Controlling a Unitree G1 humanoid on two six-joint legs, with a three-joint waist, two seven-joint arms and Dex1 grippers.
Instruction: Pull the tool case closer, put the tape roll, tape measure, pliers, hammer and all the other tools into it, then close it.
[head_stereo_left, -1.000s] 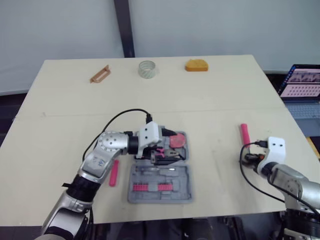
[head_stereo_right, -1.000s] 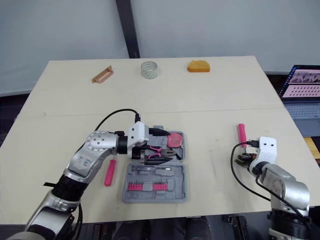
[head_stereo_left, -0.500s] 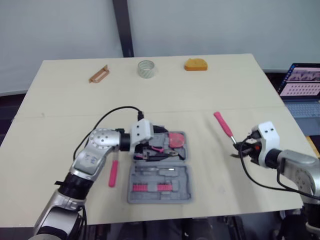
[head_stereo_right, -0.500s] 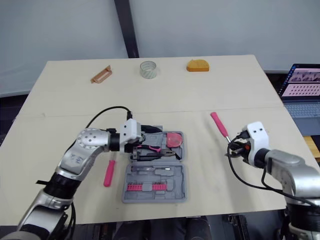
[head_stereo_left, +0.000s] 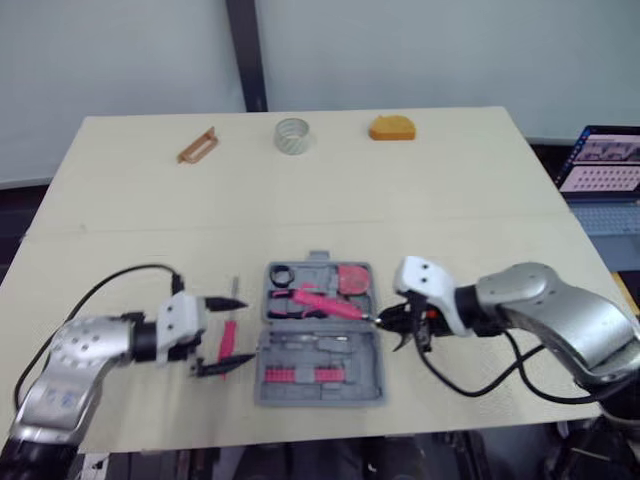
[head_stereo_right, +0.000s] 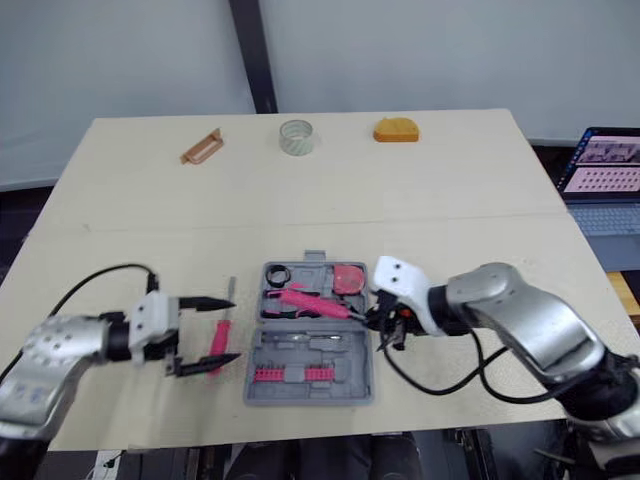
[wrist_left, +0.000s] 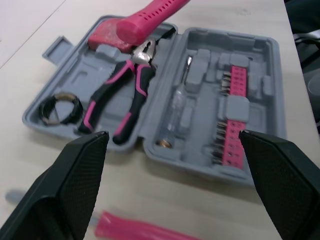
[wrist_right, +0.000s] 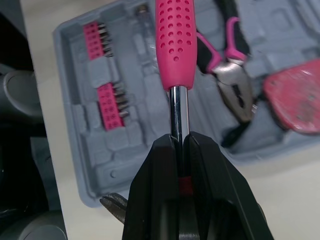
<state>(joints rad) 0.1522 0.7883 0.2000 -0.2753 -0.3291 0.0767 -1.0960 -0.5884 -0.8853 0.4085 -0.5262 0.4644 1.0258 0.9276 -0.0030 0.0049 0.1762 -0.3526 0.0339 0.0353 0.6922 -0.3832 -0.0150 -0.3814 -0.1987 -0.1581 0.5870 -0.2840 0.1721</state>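
Hammer (wrist_right: 175, 45): it is held over the far half of the open case (head_stereo_left: 320, 397), above the pliers (wrist_left: 127, 87); whether it touches them cannot be told.
Right gripper (wrist_right: 180, 141): it is closed tight on the bare steel shaft, close to the hammer's head.
Left gripper (head_stereo_right: 235, 328): it is spread wide and nothing is held; a pink screwdriver (head_stereo_right: 218, 342) is lying near its fingers.
Handling: the hammer is judged stiff and head-heavy. The smooth shaft may turn in the pads, so a hold on the handle is judged safer.
Materials: the handle is pink rubber with small dimples. The case is grey moulded plastic with shaped recesses.
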